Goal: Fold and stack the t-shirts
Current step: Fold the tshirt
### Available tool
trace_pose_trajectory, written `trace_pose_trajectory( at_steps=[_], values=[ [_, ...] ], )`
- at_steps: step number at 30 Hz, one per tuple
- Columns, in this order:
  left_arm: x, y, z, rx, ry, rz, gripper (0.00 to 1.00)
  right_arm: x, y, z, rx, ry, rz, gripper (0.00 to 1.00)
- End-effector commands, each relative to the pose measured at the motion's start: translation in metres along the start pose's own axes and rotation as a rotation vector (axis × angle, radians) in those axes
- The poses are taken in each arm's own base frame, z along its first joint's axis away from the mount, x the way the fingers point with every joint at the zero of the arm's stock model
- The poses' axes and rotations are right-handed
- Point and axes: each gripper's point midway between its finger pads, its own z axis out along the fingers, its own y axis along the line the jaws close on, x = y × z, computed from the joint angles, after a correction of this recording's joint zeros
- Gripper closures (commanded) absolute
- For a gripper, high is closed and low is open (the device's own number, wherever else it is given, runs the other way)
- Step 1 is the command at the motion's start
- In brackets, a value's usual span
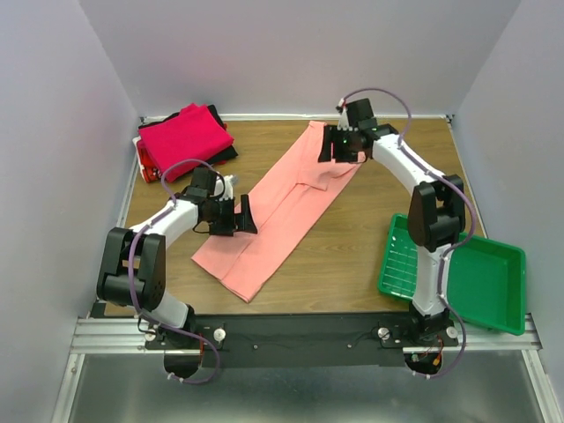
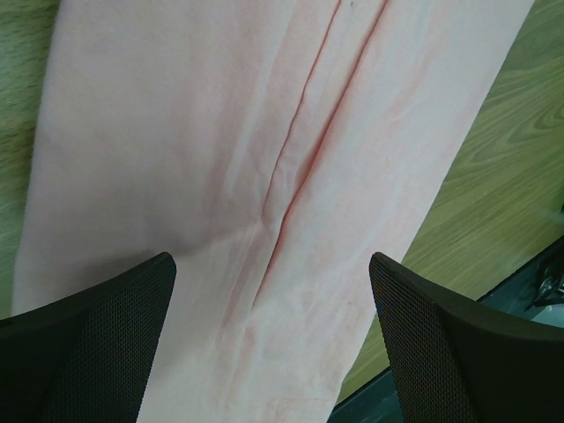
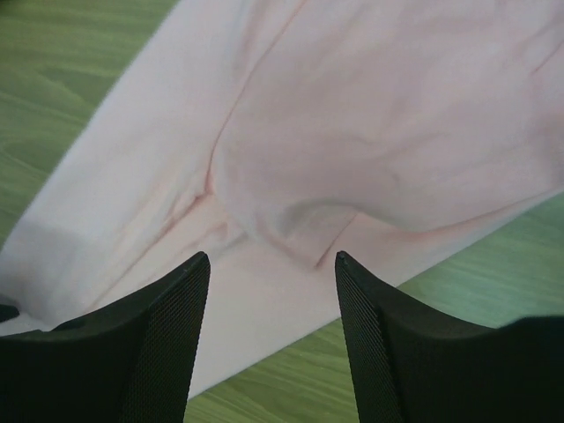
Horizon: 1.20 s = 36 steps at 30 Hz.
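A salmon-pink t-shirt (image 1: 282,216) lies folded into a long strip, running diagonally from the table's near left to far middle. My left gripper (image 1: 244,216) is open above the strip's near part, which fills the left wrist view (image 2: 264,176), with a lengthwise fold line down it. My right gripper (image 1: 332,148) is open above the strip's far end, where the cloth (image 3: 352,132) is creased and bunched. A stack of magenta, red and black t-shirts (image 1: 187,137) sits at the far left corner.
A green plastic tray (image 1: 493,282) stands at the near right, beside the right arm's base. Bare wooden table (image 1: 352,247) lies between the shirt and the tray. White walls close in the table on three sides.
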Motion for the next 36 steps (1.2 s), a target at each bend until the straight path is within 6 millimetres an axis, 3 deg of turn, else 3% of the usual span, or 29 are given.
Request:
trace_pose_trajectory(
  at_steps=[1, 11, 20, 27, 36],
  values=[
    [0.008, 0.001, 0.001, -0.022, 0.016, 0.000, 0.02, 0.062, -0.004, 0.030, 0.017, 0.154, 0.012, 0.36],
    [0.011, -0.002, 0.000, -0.021, 0.014, -0.002, 0.02, 0.084, -0.018, 0.057, 0.057, 0.208, 0.007, 0.43],
    [0.014, -0.001, 0.000, -0.024, 0.016, -0.005, 0.02, 0.105, -0.018, 0.059, 0.057, 0.257, 0.013, 0.52],
    [0.014, 0.000, 0.000, -0.026, 0.021, -0.002, 0.02, 0.107, -0.013, 0.054, 0.063, 0.254, -0.005, 0.59],
    [0.016, 0.000, 0.001, -0.026, 0.030, -0.003, 0.02, 0.107, -0.009, 0.063, 0.047, 0.258, -0.015, 0.68]
  ],
)
